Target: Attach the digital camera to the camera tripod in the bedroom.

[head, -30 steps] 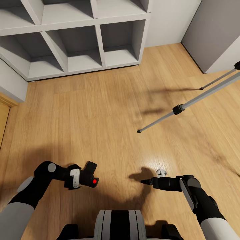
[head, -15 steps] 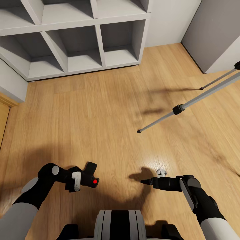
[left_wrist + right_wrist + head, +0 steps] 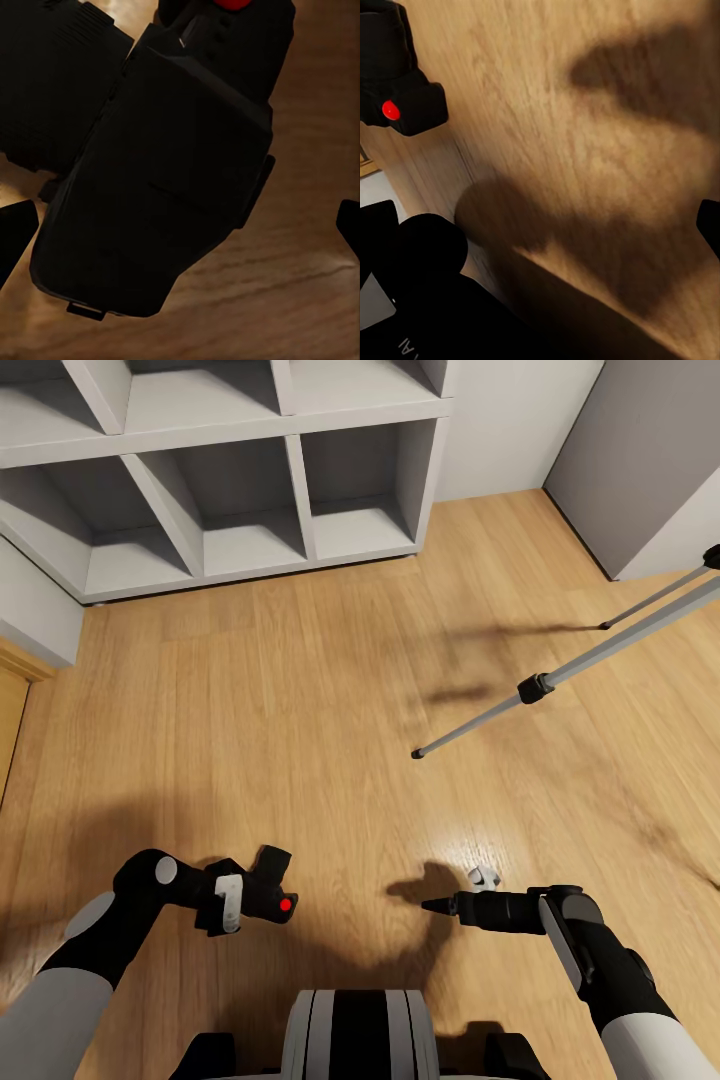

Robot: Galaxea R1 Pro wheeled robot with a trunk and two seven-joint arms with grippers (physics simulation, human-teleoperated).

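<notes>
The digital camera (image 3: 274, 900), small and black with a red button on top, hangs low over the wood floor at the lower left, and my left gripper (image 3: 262, 885) is wide open around it. In the left wrist view the camera's body (image 3: 165, 172) sits between the two fingertips. From the right wrist view the camera (image 3: 401, 97) shows off to one side. My right gripper (image 3: 432, 906) hovers over the floor at the lower right, open and empty. Two silver legs of the camera tripod (image 3: 590, 655) slant in from the right edge; its head is out of view.
Grey cube shelving (image 3: 250, 510) runs along the back wall. A grey panel (image 3: 650, 460) stands at the back right. The nearest tripod foot (image 3: 418, 754) rests on the floor ahead of my right gripper. Open plank floor (image 3: 300, 690) lies between me and the shelving.
My left arm has shifted slightly, with the camera at about the same spot in the head view. The right arm and the tripod have not moved.
</notes>
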